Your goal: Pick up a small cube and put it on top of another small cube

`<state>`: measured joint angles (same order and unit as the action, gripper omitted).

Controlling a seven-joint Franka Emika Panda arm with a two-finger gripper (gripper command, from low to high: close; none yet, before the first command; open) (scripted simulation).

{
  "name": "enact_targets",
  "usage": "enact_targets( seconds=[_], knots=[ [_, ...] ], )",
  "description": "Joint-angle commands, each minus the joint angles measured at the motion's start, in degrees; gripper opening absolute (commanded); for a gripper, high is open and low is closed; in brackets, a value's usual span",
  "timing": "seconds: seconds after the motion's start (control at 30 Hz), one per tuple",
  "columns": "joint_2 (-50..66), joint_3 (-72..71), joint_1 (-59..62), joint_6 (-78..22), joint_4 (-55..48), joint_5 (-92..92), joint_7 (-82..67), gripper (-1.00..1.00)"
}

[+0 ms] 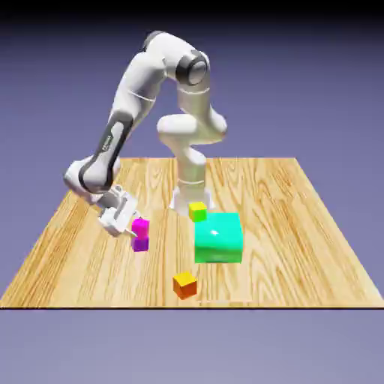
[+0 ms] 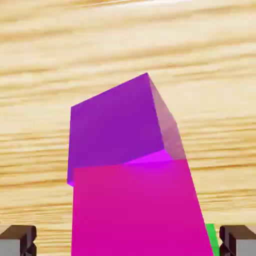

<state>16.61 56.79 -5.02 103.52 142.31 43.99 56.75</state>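
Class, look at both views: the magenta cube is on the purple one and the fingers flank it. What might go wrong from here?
1. In the hand view the magenta cube looks offset on the purple cube, not squarely aligned, so it might tip.
2. The fingers sit close beside it; pulling away sideways may drag it off.
3. In the exterior view the gripper is beside the stack, so a swing could knock it.

Bent at the elbow high above the base, then angled down toward 7 o'clock in the exterior view; gripper (image 1: pixel 125 223) tilted low over the table; 2 grey fingertips (image 2: pixel 18 239) spread wide at the hand view's bottom corners, 7 and 5 o'clock, touching nothing.
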Motion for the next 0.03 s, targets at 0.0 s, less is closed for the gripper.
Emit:
enact_targets(
  seconds=[0.0],
  knots=[
    [-0.2, 0.2, 0.0, -0.1, -0.1, -0.3, 0.2, 1.00]
  ],
)
